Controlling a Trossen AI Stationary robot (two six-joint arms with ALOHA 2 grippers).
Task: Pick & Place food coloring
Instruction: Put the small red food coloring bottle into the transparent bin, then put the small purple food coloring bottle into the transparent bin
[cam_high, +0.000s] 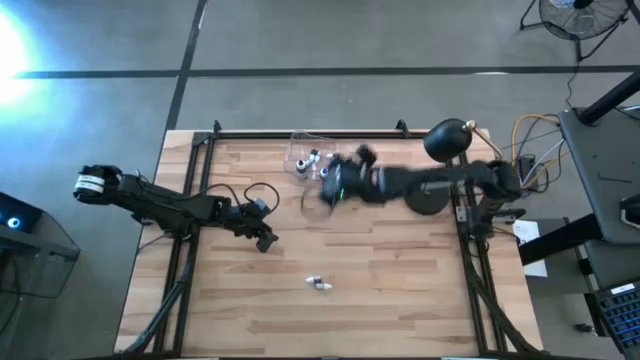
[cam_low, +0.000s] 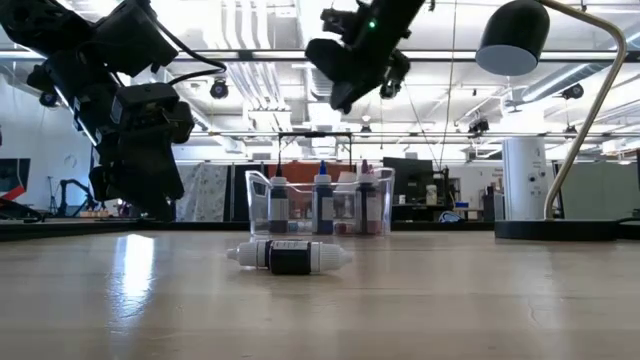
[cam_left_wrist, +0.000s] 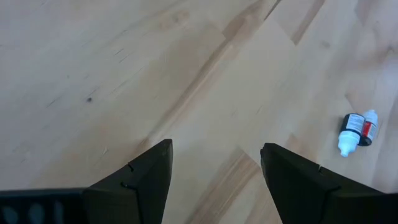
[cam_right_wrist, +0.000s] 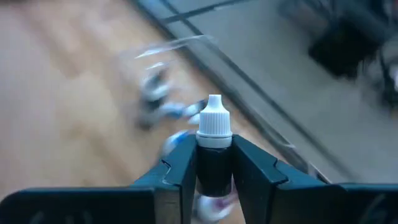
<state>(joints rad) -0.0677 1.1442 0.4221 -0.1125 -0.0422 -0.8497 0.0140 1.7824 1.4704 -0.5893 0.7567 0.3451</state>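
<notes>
As right pincer (cam_right_wrist: 214, 168) grips bottle (cam_right_wrist: 214, 146), box (cam_low: 320, 203) nearby.

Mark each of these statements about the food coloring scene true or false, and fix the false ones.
1. The right gripper is shut on a white-capped bottle. True.
2. The left gripper holds a bottle. False: it is open and empty above the bare table.
3. Two small bottles lie on the table, outside the clear box. True.
4. The clear box holds nothing. False: the low view shows several bottles standing in it.
5. The right gripper rests on the table. False: the low view shows it raised in the air, above the box.
</notes>
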